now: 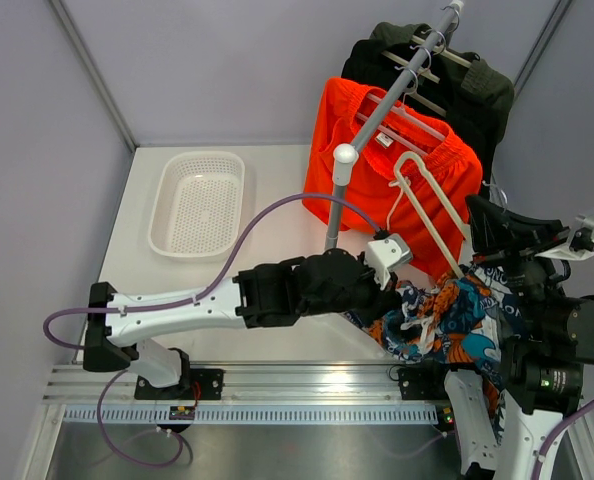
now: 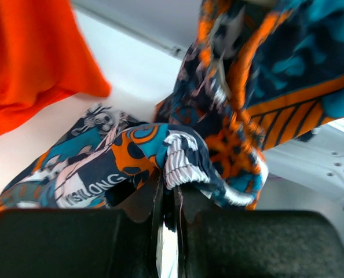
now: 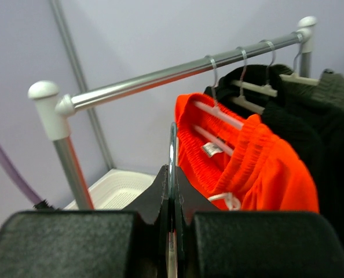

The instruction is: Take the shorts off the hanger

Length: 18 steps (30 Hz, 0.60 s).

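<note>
The patterned shorts (image 1: 455, 322), blue, orange and white, hang bunched low between my two arms. My left gripper (image 1: 382, 298) is shut on their striped waistband edge (image 2: 180, 155), which sits right at the fingertips in the left wrist view. My right gripper (image 1: 492, 235) is shut on the metal hook (image 3: 172, 152) of a white hanger (image 1: 429, 208) that is off the rail. The plain orange shorts (image 1: 342, 135) hang on their own hanger on the rail (image 1: 382, 108). They also show in the right wrist view (image 3: 259, 174) with a white drawstring.
Black and dark olive garments (image 1: 482, 88) hang behind the orange shorts on the far end of the rail. The rail's upright post (image 1: 339, 200) stands mid-table beside my left wrist. A white perforated basket (image 1: 199, 202) lies at the back left.
</note>
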Each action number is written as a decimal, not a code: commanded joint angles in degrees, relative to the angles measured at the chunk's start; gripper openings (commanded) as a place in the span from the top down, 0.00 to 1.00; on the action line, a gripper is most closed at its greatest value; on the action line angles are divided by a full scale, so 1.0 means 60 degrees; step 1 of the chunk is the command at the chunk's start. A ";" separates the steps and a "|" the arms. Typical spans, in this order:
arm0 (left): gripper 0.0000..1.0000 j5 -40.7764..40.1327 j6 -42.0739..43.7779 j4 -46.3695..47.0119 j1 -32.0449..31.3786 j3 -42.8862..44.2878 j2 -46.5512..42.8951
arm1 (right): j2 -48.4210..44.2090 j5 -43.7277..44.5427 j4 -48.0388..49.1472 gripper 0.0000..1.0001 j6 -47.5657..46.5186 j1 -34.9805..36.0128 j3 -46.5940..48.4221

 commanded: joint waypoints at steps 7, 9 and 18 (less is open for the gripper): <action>0.93 -0.1393 0.0396 -0.0669 0.0110 -0.0120 -0.1905 | 0.0585 0.2678 0.1496 1.00 -0.0067 -0.0031 -0.0047; 0.93 -0.1203 0.0352 -0.0640 0.0125 -0.0383 -0.2199 | 0.0615 0.2957 0.1540 1.00 0.0005 -0.0031 -0.0003; 0.94 -0.1450 -0.0043 -0.1679 0.0110 -0.0736 -0.3225 | 0.0644 0.3910 0.2284 1.00 0.0796 -0.0045 -0.0250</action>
